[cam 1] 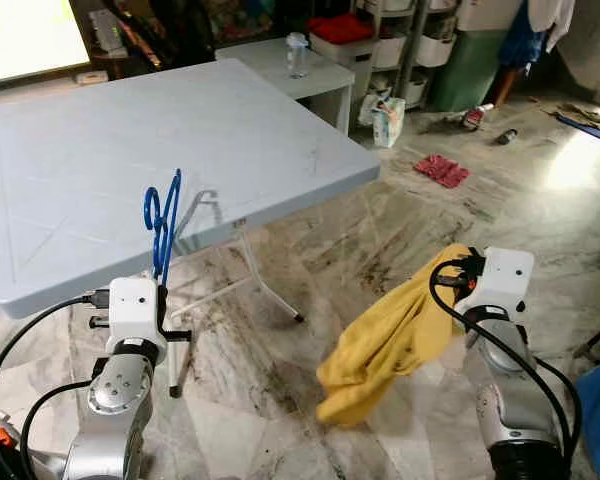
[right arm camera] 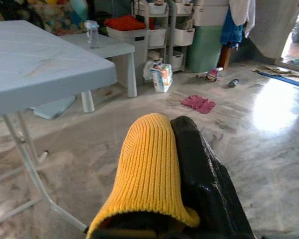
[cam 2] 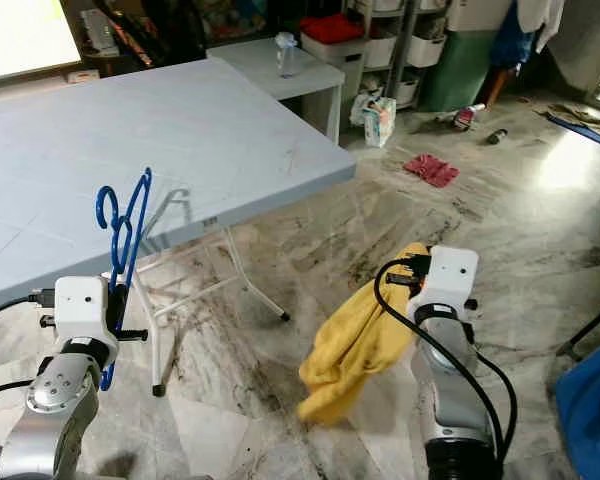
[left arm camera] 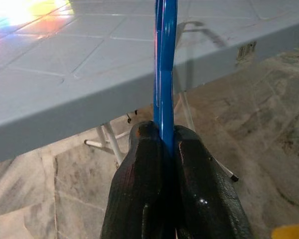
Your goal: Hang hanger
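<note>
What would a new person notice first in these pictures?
The right gripper holds a yellow knitted garment that hangs down over the marble floor. The left gripper is shut on a blue hanger, upright before the edge of the grey folding table.

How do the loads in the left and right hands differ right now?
The blue hanger is thin and rigid, standing upright above the left hand; the yellow garment is soft knit, drooping below the right hand. The hanger is pinched edge-on between both fingers; the garment drapes over one finger. The hanger sits in front of the grey table; the garment hangs over open floor. Shared: each is gripped, off the floor.
</note>
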`<state>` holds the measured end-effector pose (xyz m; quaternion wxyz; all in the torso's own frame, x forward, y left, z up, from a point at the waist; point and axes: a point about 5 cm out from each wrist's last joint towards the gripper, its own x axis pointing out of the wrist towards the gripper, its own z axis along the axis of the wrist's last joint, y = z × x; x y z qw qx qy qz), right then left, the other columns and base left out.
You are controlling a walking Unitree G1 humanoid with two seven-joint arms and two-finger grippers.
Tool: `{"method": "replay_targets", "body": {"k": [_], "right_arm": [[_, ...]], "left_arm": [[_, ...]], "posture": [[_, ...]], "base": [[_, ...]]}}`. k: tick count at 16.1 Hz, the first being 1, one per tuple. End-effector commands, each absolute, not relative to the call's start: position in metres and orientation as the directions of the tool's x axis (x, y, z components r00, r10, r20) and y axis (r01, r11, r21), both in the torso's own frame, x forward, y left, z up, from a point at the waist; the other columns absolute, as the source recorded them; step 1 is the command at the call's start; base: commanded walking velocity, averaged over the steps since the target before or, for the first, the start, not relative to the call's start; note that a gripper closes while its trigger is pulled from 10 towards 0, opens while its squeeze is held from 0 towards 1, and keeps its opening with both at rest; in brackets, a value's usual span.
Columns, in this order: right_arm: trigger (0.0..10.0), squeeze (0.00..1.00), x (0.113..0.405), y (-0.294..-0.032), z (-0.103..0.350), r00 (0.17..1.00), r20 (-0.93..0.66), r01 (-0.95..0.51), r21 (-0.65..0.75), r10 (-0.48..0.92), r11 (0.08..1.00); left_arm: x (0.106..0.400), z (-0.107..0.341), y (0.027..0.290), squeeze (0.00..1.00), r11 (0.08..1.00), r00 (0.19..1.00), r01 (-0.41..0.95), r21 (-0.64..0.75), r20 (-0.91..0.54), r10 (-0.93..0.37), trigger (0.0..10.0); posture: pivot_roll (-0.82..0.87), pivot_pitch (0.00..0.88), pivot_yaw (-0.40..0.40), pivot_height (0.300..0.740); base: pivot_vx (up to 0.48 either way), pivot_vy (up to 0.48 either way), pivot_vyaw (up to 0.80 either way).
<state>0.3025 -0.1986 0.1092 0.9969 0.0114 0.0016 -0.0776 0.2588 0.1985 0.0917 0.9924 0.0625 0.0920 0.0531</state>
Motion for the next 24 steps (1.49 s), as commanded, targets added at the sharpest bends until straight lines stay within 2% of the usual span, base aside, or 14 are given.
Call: {"method": "replay_targets", "body": {"k": [1,7,11,13,14,18,19,22,24], "right_arm": [[10.0,0.0,0.307,-0.194,0.121,0.988,0.046,0.147,0.023,-0.148,0.989],[10.0,0.0,0.305,-0.194,0.116,0.988,0.024,0.149,0.002,-0.149,0.989],[10.0,0.0,0.309,-0.194,0.12,0.987,0.035,0.159,0.015,-0.16,0.987],[10.0,0.0,0.302,-0.184,0.118,0.996,0.04,0.082,0.033,-0.083,0.996],[10.0,0.0,0.301,-0.178,0.12,0.998,0.054,0.033,-0.009,-0.033,0.999],[10.0,0.0,0.306,-0.17,0.131,0.996,0.089,-0.008,-0.004,0.008,1.0],[10.0,0.0,0.308,-0.171,0.13,0.997,0.081,-0.011,0.0,0.01,1.0],[10.0,0.0,0.31,-0.171,0.128,0.997,0.071,-0.021,0.005,0.021,1.0],[10.0,0.0,0.312,-0.169,0.128,0.997,0.066,-0.032,0.003,0.031,0.999]], "left_arm": [[0.262,0.098,0.193,0.0,0.988,0.985,-0.064,0.142,-0.151,0.085,10.0],[0.275,0.096,0.182,0.0,0.991,0.988,-0.043,0.127,-0.143,0.061,10.0],[0.281,0.1,0.177,0.0,0.994,0.989,-0.029,0.103,-0.143,0.044,10.0],[0.273,0.099,0.181,0.0,0.993,0.99,-0.045,0.109,-0.13,0.059,10.0],[0.272,0.099,0.181,0.0,0.991,0.99,-0.058,0.118,-0.122,0.072,10.0],[0.273,0.106,0.179,0.0,0.986,0.995,-0.069,0.154,-0.067,0.08,10.0],[0.272,0.11,0.18,0.0,0.981,0.998,-0.053,0.186,-0.018,0.057,10.0],[0.265,0.109,0.179,0.0,0.991,0.998,-0.001,0.137,-0.055,0.008,10.0],[0.257,0.112,0.174,0.0,0.987,0.999,0.035,0.158,-0.027,-0.031,10.0]], "posture": [[0.11,0.0,-0.043,0.74],[0.09,0.0,-0.071,0.74],[0.1,0.0,-0.057,0.74],[0.09,0.0,-0.031,0.74],[0.09,0.0,-0.029,0.74],[0.11,0.0,-0.05,0.74],[0.11,0.0,-0.057,0.74],[0.15,0.0,-0.084,0.74],[0.15,0.0,-0.092,0.74]], "base": [[0.0,0.0,0.0],[0.0,0.0,0.0],[0.0,0.0,0.0],[0.0,0.0,0.0],[0.0,0.0,0.79],[0.0,0.0,0.79],[0.0,0.0,0.79],[0.0,0.0,0.79],[0.0,0.0,0.79]]}}
